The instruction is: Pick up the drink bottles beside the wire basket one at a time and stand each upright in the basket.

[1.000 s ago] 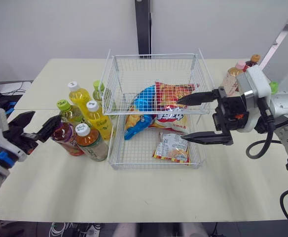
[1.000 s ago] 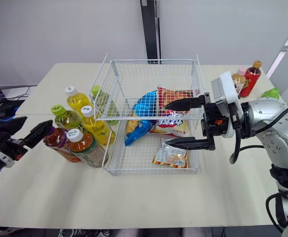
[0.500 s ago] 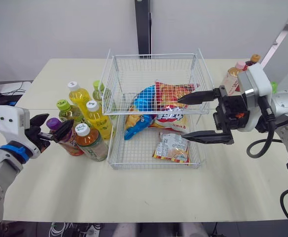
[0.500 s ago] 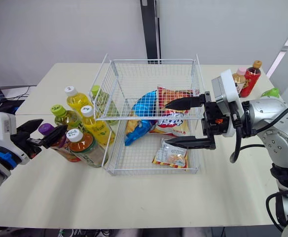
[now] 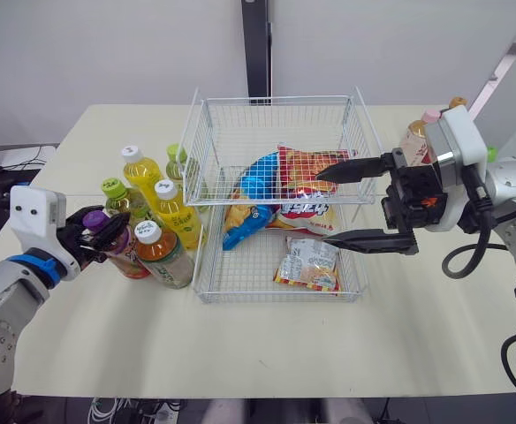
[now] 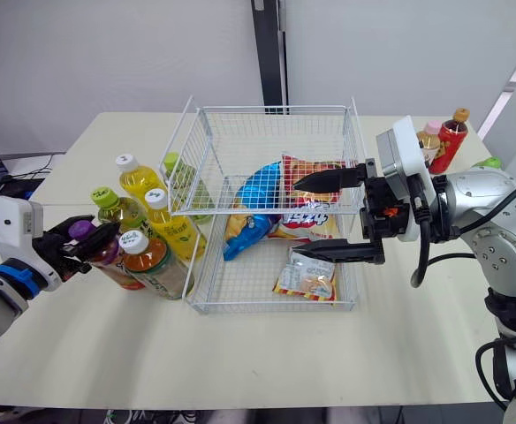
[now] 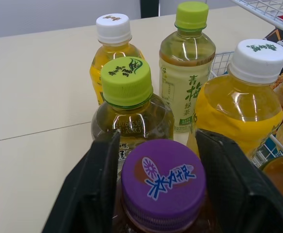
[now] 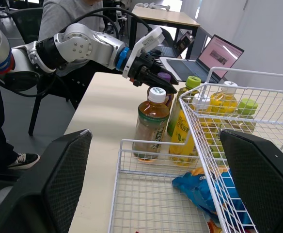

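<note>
Grip at far left of the wire basket (image 5: 276,101): left gripper (image 5: 108,231) closed on the purple cap of a dark drink bottle (image 7: 163,187). Black fingers (image 7: 100,187) set on both sides of the cap, seemingly touching it, though contact on the far side hard to confirm. Upright on the table (image 5: 240,344), at the outer edge of a cluster of six just left of the basket.

Nearer the basket:
- green-capped tea bottle (image 5: 119,201)
- white-capped yellow bottle (image 5: 141,172)
- pale green-capped bottle (image 5: 177,163), close against the basket's left wall
- second yellow bottle (image 5: 177,216)
- amber bottle (image 5: 163,256) at the basket's front left corner

All upright, all outside the basket.

Inside the basket: blue snack bag (image 5: 254,185), red snack bag (image 5: 307,168), small flat packet (image 5: 309,263) toward the front.

Over the basket's right half: right gripper (image 5: 322,208), spread wide, holding nothing. One finger above the red bag, the other above the small packet.

Beyond the basket's right side, behind that arm: pink-capped bottle (image 6: 428,146) and orange-capped red bottle (image 6: 449,141), both upright.
</note>
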Motion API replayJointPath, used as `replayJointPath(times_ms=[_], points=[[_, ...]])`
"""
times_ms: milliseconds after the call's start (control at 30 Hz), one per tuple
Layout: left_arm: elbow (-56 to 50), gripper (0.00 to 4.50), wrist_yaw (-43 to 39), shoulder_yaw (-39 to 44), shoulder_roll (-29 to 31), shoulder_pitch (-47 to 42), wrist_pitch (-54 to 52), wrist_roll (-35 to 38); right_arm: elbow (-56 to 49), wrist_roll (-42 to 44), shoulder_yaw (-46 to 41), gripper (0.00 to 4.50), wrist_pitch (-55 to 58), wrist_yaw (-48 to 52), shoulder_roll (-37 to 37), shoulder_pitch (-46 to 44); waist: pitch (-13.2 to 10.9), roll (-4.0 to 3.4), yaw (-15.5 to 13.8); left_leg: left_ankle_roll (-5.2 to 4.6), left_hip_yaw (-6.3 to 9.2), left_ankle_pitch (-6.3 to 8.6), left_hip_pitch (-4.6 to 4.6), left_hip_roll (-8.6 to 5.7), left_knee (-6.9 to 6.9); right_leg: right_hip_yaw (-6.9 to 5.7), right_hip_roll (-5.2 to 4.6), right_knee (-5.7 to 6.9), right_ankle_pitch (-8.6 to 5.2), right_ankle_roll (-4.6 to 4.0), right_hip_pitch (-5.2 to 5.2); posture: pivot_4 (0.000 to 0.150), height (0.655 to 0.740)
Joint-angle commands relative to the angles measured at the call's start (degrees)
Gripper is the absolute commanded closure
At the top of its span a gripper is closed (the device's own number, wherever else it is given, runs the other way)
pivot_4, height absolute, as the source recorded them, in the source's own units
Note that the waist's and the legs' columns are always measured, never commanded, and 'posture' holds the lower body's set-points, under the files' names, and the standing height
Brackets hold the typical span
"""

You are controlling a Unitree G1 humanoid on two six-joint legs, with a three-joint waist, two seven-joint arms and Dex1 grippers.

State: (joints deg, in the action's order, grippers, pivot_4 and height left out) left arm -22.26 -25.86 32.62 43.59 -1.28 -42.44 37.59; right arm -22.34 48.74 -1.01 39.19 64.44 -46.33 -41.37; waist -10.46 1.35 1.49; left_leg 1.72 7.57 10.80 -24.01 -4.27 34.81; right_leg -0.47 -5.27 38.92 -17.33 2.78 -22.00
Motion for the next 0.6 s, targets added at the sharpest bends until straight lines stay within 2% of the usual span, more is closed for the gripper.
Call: replayJointPath(times_ms=[33, 233, 367, 500, 600], points=[[-1.1, 3.13, 0.3, 0.0, 0.2, -0.2, -0.3, -0.3, -2.0, 1.3, -2.3, 0.0, -0.1, -0.5, 0.0, -1.1, 0.0, 0.0, 0.0, 0.0, 0.0, 0.0, 0.0, 0.0, 0.0, 0.01, 0.0, 0.0, 0.0, 0.0, 0.0, 0.15, 0.74], [-1.3, 3.13, -0.7, 3.1, 1.0, 0.4, -0.9, 1.4, -2.2, 1.4, -2.2, 0.0, -0.2, -1.1, 0.3, -0.9, 0.0, 0.0, 0.0, 0.0, -0.01, 0.0, 0.0, 0.0, 0.0, 0.01, 0.0, 0.0, 0.0, 0.0, 0.0, 0.15, 0.74], [-1.5, 3.13, -3.6, 7.7, 4.1, 0.2, -3.2, 4.9, -1.5, 1.6, -2.5, 0.0, -0.1, -1.3, 0.5, -1.5, 0.0, 0.04, 0.2, 0.0, 0.0, 0.0, -0.01, 0.02, 0.0, 0.0, 0.0, 0.0, 0.0, 0.0, -0.03, 0.15, 0.74], [0.5, 3.13, -9.0, 12.7, 11.6, -2.6, -7.8, 10.1, 0.1, 1.2, -2.5, 0.0, -0.3, -0.6, 0.4, -2.5, -0.1, 0.22, 0.2, 0.01, 0.08, 0.0, -0.1, 0.07, 0.01, -0.04, 0.08, 0.03, 0.02, -0.03, -0.12, 0.15, 0.74], [4.3, 3.13, -14.2, 16.2, 20.4, -5.0, -12.2, 12.2, 0.6, 1.0, -2.7, 0.0, -0.3, -0.1, -0.1, -2.7, -0.1, 0.24, 0.2, 0.01, 0.07, 0.0, -0.13, 0.05, 0.01, -0.05, 0.08, 0.02, 0.02, -0.03, -0.14, 0.15, 0.74]])
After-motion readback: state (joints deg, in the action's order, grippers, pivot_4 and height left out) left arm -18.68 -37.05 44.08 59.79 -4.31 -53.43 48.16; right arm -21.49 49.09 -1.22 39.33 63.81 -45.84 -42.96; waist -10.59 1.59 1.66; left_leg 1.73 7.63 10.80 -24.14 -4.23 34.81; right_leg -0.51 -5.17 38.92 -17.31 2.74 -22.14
